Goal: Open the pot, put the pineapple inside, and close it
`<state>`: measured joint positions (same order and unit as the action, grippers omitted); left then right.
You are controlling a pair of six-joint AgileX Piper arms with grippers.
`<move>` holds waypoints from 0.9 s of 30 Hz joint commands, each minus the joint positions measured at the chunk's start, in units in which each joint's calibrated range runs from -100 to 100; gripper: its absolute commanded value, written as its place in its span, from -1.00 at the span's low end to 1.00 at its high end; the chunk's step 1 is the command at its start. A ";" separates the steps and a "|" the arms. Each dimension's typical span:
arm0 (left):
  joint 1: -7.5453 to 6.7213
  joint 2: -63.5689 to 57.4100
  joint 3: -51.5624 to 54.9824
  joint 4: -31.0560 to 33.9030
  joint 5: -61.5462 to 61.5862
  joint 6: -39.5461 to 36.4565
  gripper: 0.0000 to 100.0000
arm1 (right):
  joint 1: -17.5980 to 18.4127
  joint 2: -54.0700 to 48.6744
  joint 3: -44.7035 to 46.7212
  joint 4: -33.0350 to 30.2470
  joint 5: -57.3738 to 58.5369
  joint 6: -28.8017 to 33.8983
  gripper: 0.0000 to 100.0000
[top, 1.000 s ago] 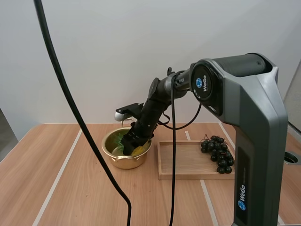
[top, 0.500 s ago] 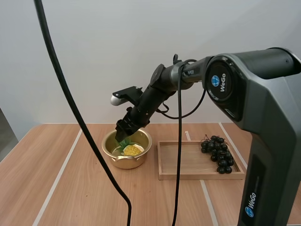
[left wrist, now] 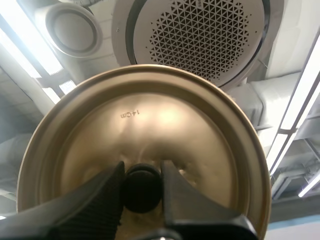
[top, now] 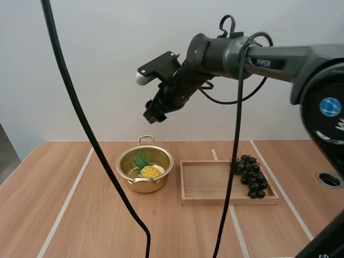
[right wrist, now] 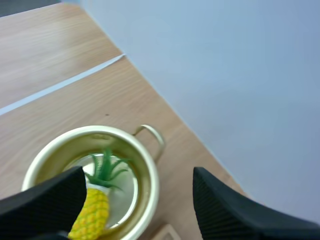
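You had a clear drop to the open pot (top: 144, 185), right gripper (top: 152, 114) high above (tray (top: 231, 200) just beside it).

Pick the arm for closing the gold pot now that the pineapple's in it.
Left. The left end effector is shut on the black knob of the round gold metal lid. The right end effector hangs open and empty above the gold metal pot, where the yellow toy pineapple lies.

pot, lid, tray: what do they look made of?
Pot: likely thin metal, gold-coloured and glossy; its wall and inside catch highlights.
Lid: seemingly the same gold metal, softer sheen, with a stamped size mark. Its black knob may be plastic.
Tray: pale wood, matte, with grain lines showing.
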<state>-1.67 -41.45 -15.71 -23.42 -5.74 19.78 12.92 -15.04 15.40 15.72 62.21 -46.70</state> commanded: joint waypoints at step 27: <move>-0.12 4.34 38.19 2.72 47.72 6.39 -1.00 | -21.09 -32.04 -0.54 -3.53 -26.60 6.43 1.00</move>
<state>-1.67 -38.73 17.80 -20.74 40.80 26.38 -7.87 -45.07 15.40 12.30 36.85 -40.31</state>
